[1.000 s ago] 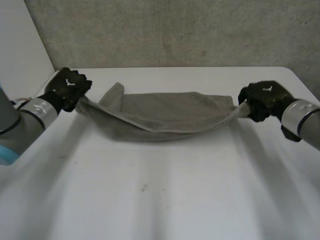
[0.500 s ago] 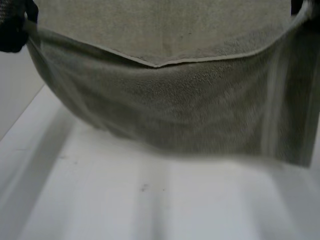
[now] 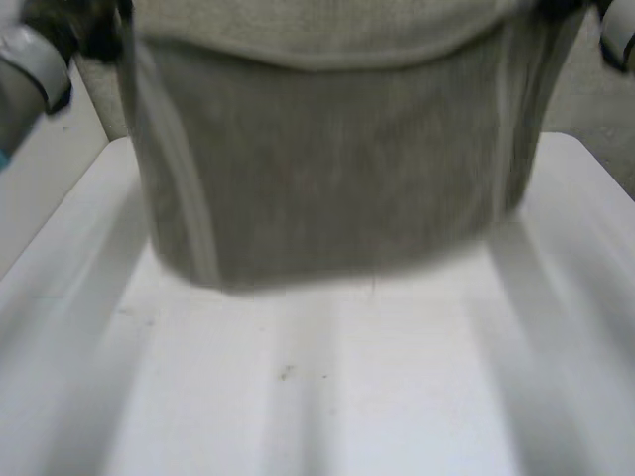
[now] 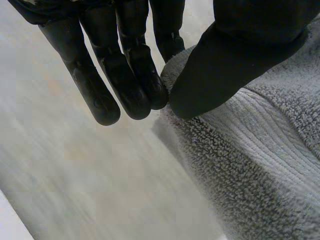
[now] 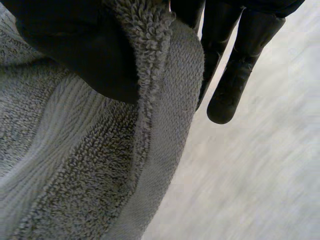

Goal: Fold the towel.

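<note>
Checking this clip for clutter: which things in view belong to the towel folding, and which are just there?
Job: towel; left hand and right hand, each pinching its upper edge.
Just there: white table; grey wall.

1. Left robot hand (image 4: 127,75): we note the fingers (image 4: 95,90) are straight and packed side by side. The thumb (image 4: 225,70) presses toward their tips, and a corner of the towel (image 4: 260,165) is pinched between thumb and fingers.
2. Right robot hand (image 5: 70,55): the thumb lies across the towel's hem. The fingers (image 5: 235,85) are extended behind the cloth, which is clamped between them and the thumb.
3. Head view: we log the left arm (image 3: 30,69) and the right arm (image 3: 617,40) high and well apart, with the wrists at about the same height.
</note>
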Controlling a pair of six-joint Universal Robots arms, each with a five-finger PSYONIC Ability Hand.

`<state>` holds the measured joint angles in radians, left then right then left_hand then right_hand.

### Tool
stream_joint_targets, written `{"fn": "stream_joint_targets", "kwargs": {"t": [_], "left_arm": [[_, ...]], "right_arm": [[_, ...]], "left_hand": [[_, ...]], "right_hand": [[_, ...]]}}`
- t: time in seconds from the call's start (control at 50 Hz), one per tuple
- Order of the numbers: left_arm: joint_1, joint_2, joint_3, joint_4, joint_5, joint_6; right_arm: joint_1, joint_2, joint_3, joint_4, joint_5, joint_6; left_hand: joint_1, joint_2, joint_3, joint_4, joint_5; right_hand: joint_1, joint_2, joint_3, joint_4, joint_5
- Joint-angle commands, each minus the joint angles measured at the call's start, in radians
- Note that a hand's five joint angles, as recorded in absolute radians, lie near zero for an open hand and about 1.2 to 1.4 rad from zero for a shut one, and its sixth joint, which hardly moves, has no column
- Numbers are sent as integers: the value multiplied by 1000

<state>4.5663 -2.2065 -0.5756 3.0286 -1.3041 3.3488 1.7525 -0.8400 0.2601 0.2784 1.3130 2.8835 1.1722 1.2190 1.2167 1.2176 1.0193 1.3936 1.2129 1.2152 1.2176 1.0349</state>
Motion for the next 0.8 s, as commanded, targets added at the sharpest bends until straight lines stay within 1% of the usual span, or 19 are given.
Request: {"fn": "stream_joint_targets", "kwargs": {"t": [0.02, 0.14, 0.18, 0.24, 0.26, 0.3, 0.32, 0.36, 0.38, 0.4, 0.42, 0.46, 0.48, 0.52, 0.64, 0.68, 0.7, 0.74, 0.8], "left_arm": [[-6, 47, 123, 162, -90, -227], [-6, 71, -17, 145, -98, -236], [-3, 88, -169, 153, -92, -235], [2, 91, -317, 167, -84, -235], [2, 91, -317, 167, -84, -235], [6, 85, -461, 211, -78, -233], [6, 85, -461, 211, -78, -233], [8, 80, -603, 283, -78, -227], [8, 80, -604, 283, -78, -227], [8, 76, -669, 326, -75, -215], [8, 76, -670, 326, -75, -215], [8, 71, -781, 410, -61, -166], [8, 71, -782, 411, -61, -166], [11, 74, -858, 464, -44, -109], [19, 97, -903, 481, -29, -68], [28, 122, -914, 481, -29, -69], [28, 122, -914, 481, -29, -69], [33, 140, -923, 481, -27, -69], [33, 148, -926, 481, -27, -69]], "right_arm": [[-13, -71, 10, -162, 22, 149], [-18, -65, 79, -35, -57, 132], [-18, -36, 154, 25, -124, 84], [-16, -5, 243, 47, -155, -10], [-16, -5, 243, 47, -155, -10], [-16, 16, 376, 39, -164, -108], [-16, 16, 377, 39, -164, -109], [-18, 44, 503, 16, -170, -191], [-18, 44, 504, 16, -170, -191], [-18, 70, 554, -7, -167, -222], [-18, 70, 554, -7, -167, -222], [-18, 108, 643, -73, -162, -248], [-18, 108, 643, -73, -162, -248], [-19, 119, 717, -125, -161, -248], [-33, 84, 821, -185, -159, -240], [-45, 32, 884, -215, -162, -231], [-45, 32, 884, -216, -162, -231], [-54, -8, 945, -254, -166, -224], [-56, -28, 975, -269, -166, -222]], "left_hand": [[224, 177, 180, 179, 202], [224, 177, 180, 179, 202], [224, 177, 180, 179, 202], [224, 177, 180, 179, 202], [224, 177, 180, 179, 202], [224, 177, 180, 179, 202], [224, 177, 180, 179, 202], [224, 177, 180, 179, 202], [224, 177, 180, 179, 202], [224, 177, 180, 179, 202], [224, 177, 180, 179, 202], [224, 177, 180, 179, 202], [224, 177, 180, 179, 202], [224, 177, 180, 179, 202], [224, 177, 180, 179, 202], [224, 177, 180, 179, 202], [224, 177, 180, 179, 202], [224, 177, 180, 179, 202], [224, 177, 180, 179, 202]], "right_hand": [[3, 183, 181, 179, 187], [3, 183, 181, 179, 187], [3, 183, 181, 179, 187], [3, 183, 181, 179, 187], [3, 183, 181, 179, 187], [3, 183, 181, 179, 187], [3, 183, 181, 179, 187], [3, 183, 181, 179, 187], [3, 183, 181, 179, 187], [3, 183, 181, 179, 187], [3, 183, 181, 179, 187], [3, 183, 181, 179, 187], [3, 183, 181, 179, 187], [3, 183, 181, 179, 187], [3, 183, 181, 179, 187], [-268, -87, -89, -92, -83], [-269, -89, -91, -93, -85], [-462, -281, -284, -286, -278], [-534, -353, -355, -358, -349]]}}
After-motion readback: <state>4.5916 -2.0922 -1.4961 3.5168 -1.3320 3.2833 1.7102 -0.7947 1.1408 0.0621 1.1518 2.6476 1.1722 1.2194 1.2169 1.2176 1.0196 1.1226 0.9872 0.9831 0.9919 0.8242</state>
